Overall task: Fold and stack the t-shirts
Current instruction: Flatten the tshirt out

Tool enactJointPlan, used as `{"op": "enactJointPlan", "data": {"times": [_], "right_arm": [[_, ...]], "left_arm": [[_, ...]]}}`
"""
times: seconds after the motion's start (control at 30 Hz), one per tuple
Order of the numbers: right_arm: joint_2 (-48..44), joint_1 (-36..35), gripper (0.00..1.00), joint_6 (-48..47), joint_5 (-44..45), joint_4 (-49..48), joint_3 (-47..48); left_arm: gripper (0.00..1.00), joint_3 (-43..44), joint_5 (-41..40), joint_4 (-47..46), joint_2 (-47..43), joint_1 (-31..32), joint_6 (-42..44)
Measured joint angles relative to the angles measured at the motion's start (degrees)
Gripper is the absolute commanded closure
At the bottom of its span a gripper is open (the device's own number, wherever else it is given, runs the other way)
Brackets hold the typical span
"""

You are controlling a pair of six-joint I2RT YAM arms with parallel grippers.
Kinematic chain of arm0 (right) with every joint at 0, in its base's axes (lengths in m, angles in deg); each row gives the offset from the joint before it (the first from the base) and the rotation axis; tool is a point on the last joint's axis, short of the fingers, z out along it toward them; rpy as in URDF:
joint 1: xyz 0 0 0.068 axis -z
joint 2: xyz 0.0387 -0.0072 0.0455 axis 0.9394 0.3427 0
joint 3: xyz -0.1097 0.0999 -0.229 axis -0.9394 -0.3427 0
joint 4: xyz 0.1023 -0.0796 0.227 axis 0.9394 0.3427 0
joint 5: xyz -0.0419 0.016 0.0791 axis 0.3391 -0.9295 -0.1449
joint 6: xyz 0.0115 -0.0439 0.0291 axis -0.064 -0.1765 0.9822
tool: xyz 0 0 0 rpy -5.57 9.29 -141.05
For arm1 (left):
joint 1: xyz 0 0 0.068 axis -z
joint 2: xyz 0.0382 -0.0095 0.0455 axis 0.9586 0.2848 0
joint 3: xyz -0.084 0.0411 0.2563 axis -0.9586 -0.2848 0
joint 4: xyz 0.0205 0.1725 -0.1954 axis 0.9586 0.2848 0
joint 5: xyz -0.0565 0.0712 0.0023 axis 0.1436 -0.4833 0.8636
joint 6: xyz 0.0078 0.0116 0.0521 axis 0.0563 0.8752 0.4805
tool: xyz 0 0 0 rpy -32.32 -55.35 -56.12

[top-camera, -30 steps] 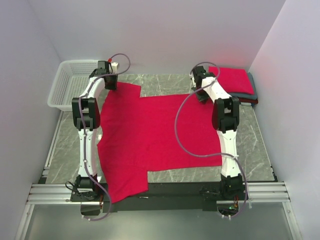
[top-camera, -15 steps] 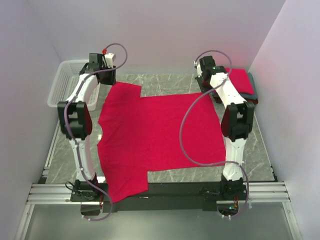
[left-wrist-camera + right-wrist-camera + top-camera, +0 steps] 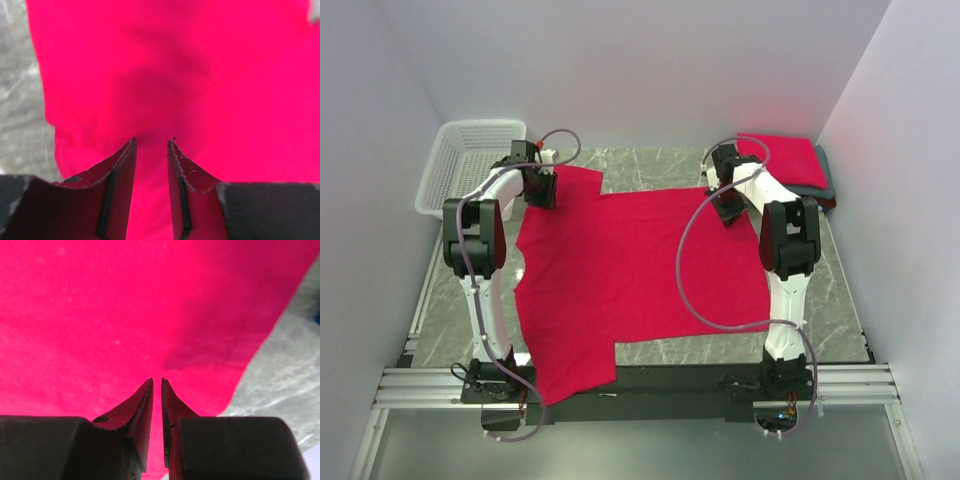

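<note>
A bright red shirt (image 3: 640, 260) lies spread flat over the middle of the grey table (image 3: 830, 300), sleeves to the left and hem to the right, its near sleeve reaching past the table's near edge. The left claw (image 3: 542, 195) is down over the far sleeve; in the left wrist view its jaws (image 3: 152, 141) are released, standing apart with a clear gap, red cloth showing through it and bare table (image 3: 15, 75) off to the left. The right claw (image 3: 727, 212) is low at the shirt's far right corner, and the right wrist view shows its tips (image 3: 157, 379) parted by only a thin slit, nothing clamped, with the cloth's edge and table (image 3: 285, 365) just to the right. A stack (image 3: 785, 160) of folded shirts, red on top, sits in the far right corner, well apart from the white basket (image 3: 440, 175) at far left
</note>
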Motion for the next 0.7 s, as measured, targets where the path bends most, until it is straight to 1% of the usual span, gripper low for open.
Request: {"op": "enactJointPlan", "data": {"times": [0.1, 0.2, 0.43, 0.5, 0.53, 0.6, 0.63, 0.7], "right_arm": [[1.6, 0.0, 0.82, 0.0, 0.2, -0.1, 0.2], [3.5, 0.0, 0.82, 0.0, 1.4, -0.5, 1.3], [8.5, -0.2, 0.83, 0.0, 6.2, -0.9, 8.3], [10.8, -0.2, 0.83, 0.0, 7.9, -0.8, 11.9], [12.0, -0.2, 0.83, 0.0, 8.7, -0.7, 14.0], [14.3, -0.2, 0.81, -0.1, 10.4, -1.2, 17.7], [14.9, -0.2, 0.79, -0.2, 10.9, -1.4, 18.8], [15.4, -0.2, 0.71, -0.2, 11.0, -1.4, 19.9]], "left_arm": [[0.64, 3.6, -0.7, 0.2, 3.9, 0.0, -0.7], [0.65, 10.3, -1.6, 1.0, 8.6, 0.0, -0.9], [0.64, 23.5, -3.6, 1.4, 17.0, 0.2, -0.7], [0.61, 26.8, -4.2, 1.4, 19.0, 0.3, -0.7], [0.57, 27.6, -4.4, 1.3, 19.4, 0.3, -0.7], [0.52, 27.9, -4.4, 1.2, 19.7, 0.3, -0.6], [0.50, 27.9, -4.3, 1.2, 19.7, 0.3, -0.6], [0.47, 27.9, -3.8, 1.3, 19.6, 0.4, -0.4]]}}
